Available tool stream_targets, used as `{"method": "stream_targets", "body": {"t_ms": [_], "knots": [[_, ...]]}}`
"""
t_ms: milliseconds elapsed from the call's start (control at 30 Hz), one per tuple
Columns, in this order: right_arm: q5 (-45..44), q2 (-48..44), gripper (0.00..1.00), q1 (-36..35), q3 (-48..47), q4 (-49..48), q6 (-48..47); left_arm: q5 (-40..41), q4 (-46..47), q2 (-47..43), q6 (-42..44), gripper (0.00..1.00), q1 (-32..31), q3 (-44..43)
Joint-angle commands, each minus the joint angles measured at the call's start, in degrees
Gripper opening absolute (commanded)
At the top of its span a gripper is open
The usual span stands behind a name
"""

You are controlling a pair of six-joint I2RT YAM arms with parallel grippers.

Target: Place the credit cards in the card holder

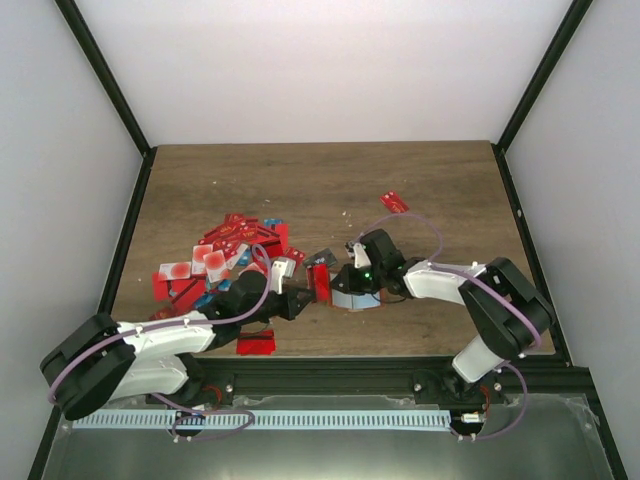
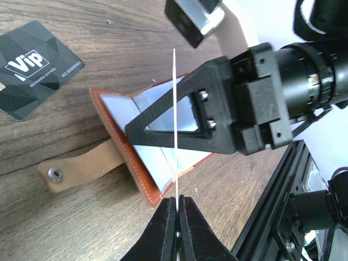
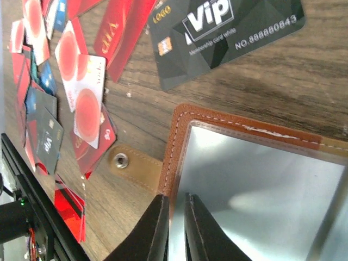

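The orange-brown card holder point(image 2: 117, 142) lies open on the wood, its light blue inner panels facing up; it also shows in the top view point(image 1: 357, 299) and the right wrist view point(image 3: 182, 130). My left gripper point(image 2: 176, 202) is shut on a card point(image 2: 175, 109), seen edge-on as a thin white line standing over the holder's panels. From the top this card looks red point(image 1: 320, 281), next to the left gripper point(image 1: 305, 297). My right gripper point(image 3: 176, 209) is closing on the holder's brown edge and clear panel. It is also in the top view point(image 1: 352, 283).
A heap of mostly red credit cards point(image 1: 225, 255) lies left of centre, also in the right wrist view point(image 3: 65, 65). A black VIP card point(image 3: 225, 35) lies beside the holder point(image 2: 32, 68). Single red cards lie at the back right point(image 1: 394, 202) and near the front edge point(image 1: 256, 345).
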State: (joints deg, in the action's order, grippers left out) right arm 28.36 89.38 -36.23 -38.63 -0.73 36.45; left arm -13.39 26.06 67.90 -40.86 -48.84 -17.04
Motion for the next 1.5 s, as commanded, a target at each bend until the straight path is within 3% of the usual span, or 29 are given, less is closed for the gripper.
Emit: {"method": "stream_targets", "body": {"t_ms": [0, 333, 733, 967, 1300, 1467], "knots": [[1.5, 2.8, 0.09, -0.4, 0.1, -2.5, 0.8, 0.5, 1.5, 0.0, 2.0, 0.04, 0.2, -0.5], [-0.1, 2.4, 0.01, -0.4, 4.0, -3.3, 0.5, 1.1, 2.2, 8.3, 0.4, 0.04, 0.9, -6.2], [0.6, -2.3, 0.03, -0.4, 7.0, -3.7, 0.4, -3.4, 8.8, 29.1, -5.8, 0.04, 1.3, -15.3], [0.3, -4.8, 0.02, -0.4, 7.5, -3.3, 0.6, -6.8, 17.4, 37.7, -12.5, 0.04, 1.2, -17.5], [0.1, -10.7, 0.04, 0.8, 6.4, 1.6, -0.7, -6.4, 18.2, 39.3, -12.8, 0.04, 1.1, -16.6], [-5.1, -15.3, 0.09, 3.8, 6.3, 7.1, -3.2, -6.5, 17.8, 39.0, -12.3, 0.04, 1.1, -16.6]]}}
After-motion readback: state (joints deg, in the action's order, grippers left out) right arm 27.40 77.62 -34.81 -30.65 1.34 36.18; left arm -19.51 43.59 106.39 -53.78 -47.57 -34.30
